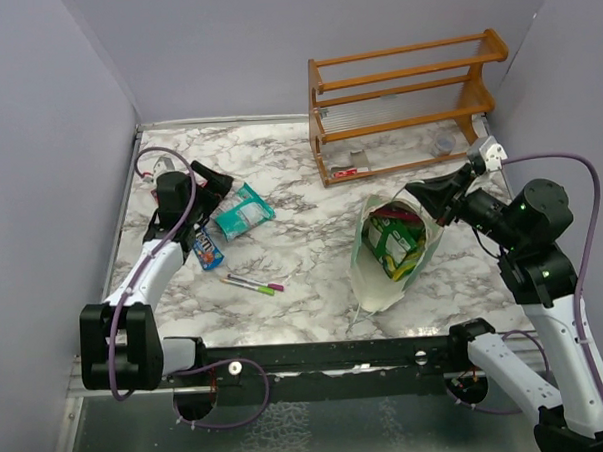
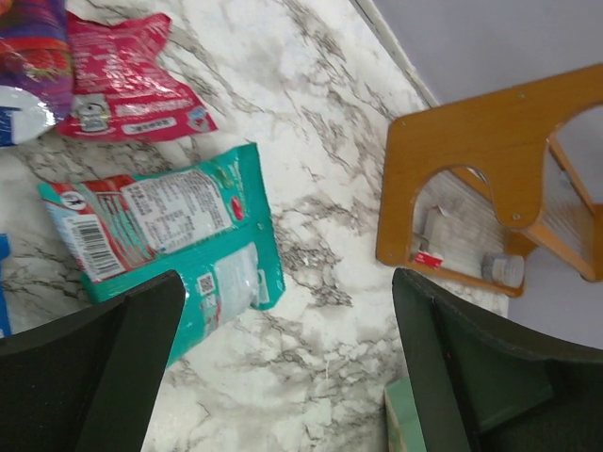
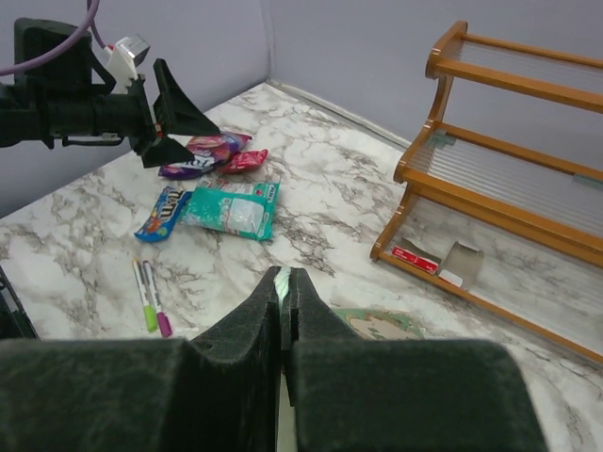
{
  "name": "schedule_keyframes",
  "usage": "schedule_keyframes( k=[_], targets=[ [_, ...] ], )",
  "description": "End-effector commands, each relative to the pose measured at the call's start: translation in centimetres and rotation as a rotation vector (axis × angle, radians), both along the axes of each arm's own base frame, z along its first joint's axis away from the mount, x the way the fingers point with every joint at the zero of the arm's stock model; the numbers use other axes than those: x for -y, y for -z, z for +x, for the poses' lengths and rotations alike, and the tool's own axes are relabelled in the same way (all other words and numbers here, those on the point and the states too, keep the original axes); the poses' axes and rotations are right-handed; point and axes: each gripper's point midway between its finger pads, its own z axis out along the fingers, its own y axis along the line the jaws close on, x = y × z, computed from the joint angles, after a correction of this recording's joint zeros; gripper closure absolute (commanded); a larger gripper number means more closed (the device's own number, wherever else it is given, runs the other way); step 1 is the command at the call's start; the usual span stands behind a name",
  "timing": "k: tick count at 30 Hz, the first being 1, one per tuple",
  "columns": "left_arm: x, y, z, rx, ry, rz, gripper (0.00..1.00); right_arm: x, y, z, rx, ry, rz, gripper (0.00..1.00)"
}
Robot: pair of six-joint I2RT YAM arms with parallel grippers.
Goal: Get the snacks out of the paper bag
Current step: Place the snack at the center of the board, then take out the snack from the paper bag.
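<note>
The pale green paper bag stands open right of centre. A yellow-green packet shows inside it. My right gripper is shut on the bag's handle; in the right wrist view a pale green strip sits between the closed fingers. My left gripper is open and empty, hovering at the far left. Below it on the table lie a teal packet, a pink packet and a purple packet. A blue packet lies just nearer.
An orange wooden rack stands at the back right with a small red-and-white item on its lowest shelf. Green and purple marker pens lie left of the bag. Grey walls close in the left, back and right.
</note>
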Motion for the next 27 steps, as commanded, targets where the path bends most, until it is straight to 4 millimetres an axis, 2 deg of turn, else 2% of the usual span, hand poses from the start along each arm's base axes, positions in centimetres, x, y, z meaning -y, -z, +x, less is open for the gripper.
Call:
schedule_keyframes(
  k=[1,5,9,11,13,16,18,19,20,23,27],
  targets=[
    [4.1,-2.8,-0.9,0.093,0.166,-0.098,0.07,0.6,-3.3,0.8,0.076,0.060,0.062,0.98],
    [7.1,-4.5,-2.4,0.140,0.235,-0.102,0.08,1.5,-3.3,2.4,0.049,0.142,0.066,0.98],
    [11.7,-9.1,-4.7,0.332,0.385,-0.023,0.10,2.1,-4.0,3.4,0.048,0.192,0.063,0.98],
    [14.6,-12.8,-6.8,0.522,0.513,0.007,0.11,2.0,-4.4,3.6,0.053,0.187,0.060,0.98],
    [17.5,-16.3,-9.8,0.723,0.649,0.037,0.11,1.7,-4.7,3.5,0.061,0.164,0.058,0.98],
    [22.0,-19.5,-14.5,0.965,0.875,0.173,0.11,1.1,-4.7,3.1,0.072,0.126,0.058,0.98],
    [25.2,-19.8,-17.5,1.080,1.034,0.292,0.11,0.9,-4.5,2.9,0.072,0.107,0.060,0.98],
    [26.5,-19.0,-18.6,1.094,1.118,0.363,0.11,0.8,-4.3,2.8,0.068,0.102,0.060,0.98],
    [29.8,-17.4,-20.9,1.146,1.276,0.534,0.08,0.7,-4.0,2.7,0.056,0.092,0.054,0.98],
    [31.6,-16.2,-22.2,1.168,1.383,0.588,0.07,0.7,-3.9,2.5,0.045,0.092,0.045,0.98],
    [32.8,-16.1,-23.7,1.269,1.485,0.587,0.07,0.9,-3.8,2.2,0.046,0.098,0.041,0.98]
  ],
)
